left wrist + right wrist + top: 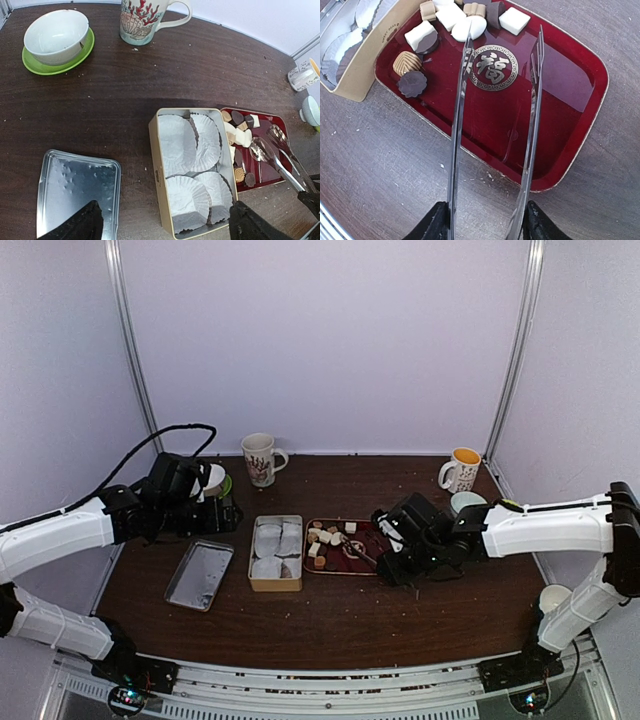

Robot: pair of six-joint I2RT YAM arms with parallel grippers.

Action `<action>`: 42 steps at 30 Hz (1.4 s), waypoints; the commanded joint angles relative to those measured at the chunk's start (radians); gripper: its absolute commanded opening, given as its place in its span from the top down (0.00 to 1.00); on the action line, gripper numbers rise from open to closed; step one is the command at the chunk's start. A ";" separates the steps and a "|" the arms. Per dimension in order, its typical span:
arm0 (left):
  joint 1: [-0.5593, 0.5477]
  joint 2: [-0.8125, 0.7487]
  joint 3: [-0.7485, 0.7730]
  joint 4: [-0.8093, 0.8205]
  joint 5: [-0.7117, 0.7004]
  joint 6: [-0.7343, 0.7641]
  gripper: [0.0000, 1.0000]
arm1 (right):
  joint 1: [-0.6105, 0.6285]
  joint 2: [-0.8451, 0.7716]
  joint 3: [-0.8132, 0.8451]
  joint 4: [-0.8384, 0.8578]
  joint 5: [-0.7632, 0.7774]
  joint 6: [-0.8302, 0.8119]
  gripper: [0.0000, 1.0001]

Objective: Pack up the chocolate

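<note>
The chocolate [325,536], several white, tan and dark pieces, lies at the left end of a red tray [368,538]; it also shows in the right wrist view [451,17] and the left wrist view [240,134]. My right gripper [487,222] is shut on the metal tongs [457,115], whose two spread arms reach over the tray [560,85], their tips just short of the pieces. A gold tin [156,155] lined with white paper cups [177,145] stands left of the tray, with no chocolate visible in it. My left gripper [165,222] is open and empty, high above the table, left of the tin.
The tin's lid [200,575] lies left of the tin [251,555]. A white bowl [55,35] on a green saucer and a coral-print mug [260,458] stand at the back left. A mug [462,470], a pale bowl [465,502] and a white cup [553,597] stand at the right.
</note>
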 commanded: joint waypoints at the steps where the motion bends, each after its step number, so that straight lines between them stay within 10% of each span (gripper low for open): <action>1: 0.004 -0.016 0.005 0.012 -0.015 0.017 0.10 | 0.013 0.014 0.035 0.014 0.004 -0.010 0.48; 42: 0.005 0.023 0.025 0.027 0.009 0.022 0.11 | 0.003 0.055 0.007 0.080 -0.059 -0.035 0.45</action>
